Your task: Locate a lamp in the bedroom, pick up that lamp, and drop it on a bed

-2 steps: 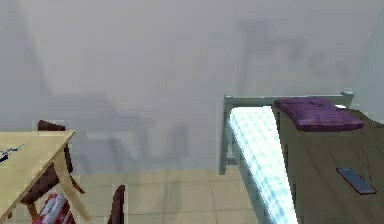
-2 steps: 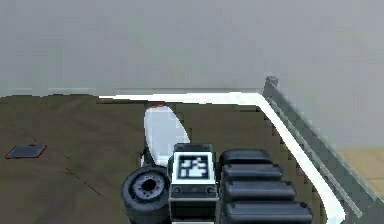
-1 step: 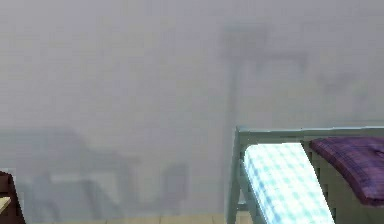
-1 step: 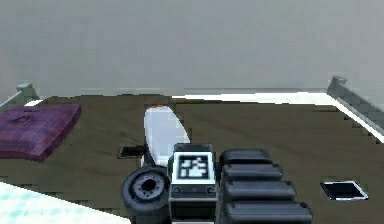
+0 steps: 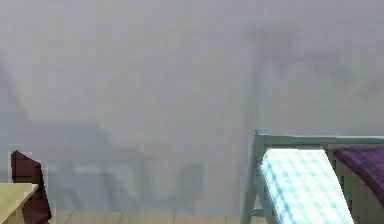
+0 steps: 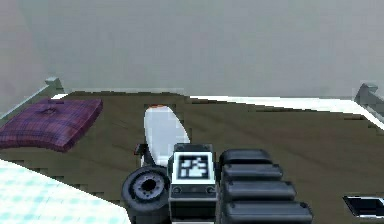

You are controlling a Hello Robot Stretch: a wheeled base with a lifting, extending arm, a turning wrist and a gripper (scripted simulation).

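Observation:
The bed's dark brown cover (image 6: 260, 125) spreads across the arm side view, with pale frame posts at its far corners. Over it the arm rises from the bottom edge, carrying a white marker square (image 6: 193, 166). My gripper (image 6: 148, 160) sits left of that marker. A white oblong thing with an orange tip (image 6: 165, 130) lies at the gripper's far end, against the bed cover. I cannot tell whether the gripper holds it. The same bed's pale green frame (image 5: 258, 160) stands at the forward view's right.
A purple pillow (image 6: 52, 120) lies at the bed's left and a light blue checked blanket (image 6: 40, 195) at the lower left. A grey wall is close ahead. A dark red chair (image 5: 28, 185) and a pale wood table corner (image 5: 12, 200) stand at the forward view's lower left.

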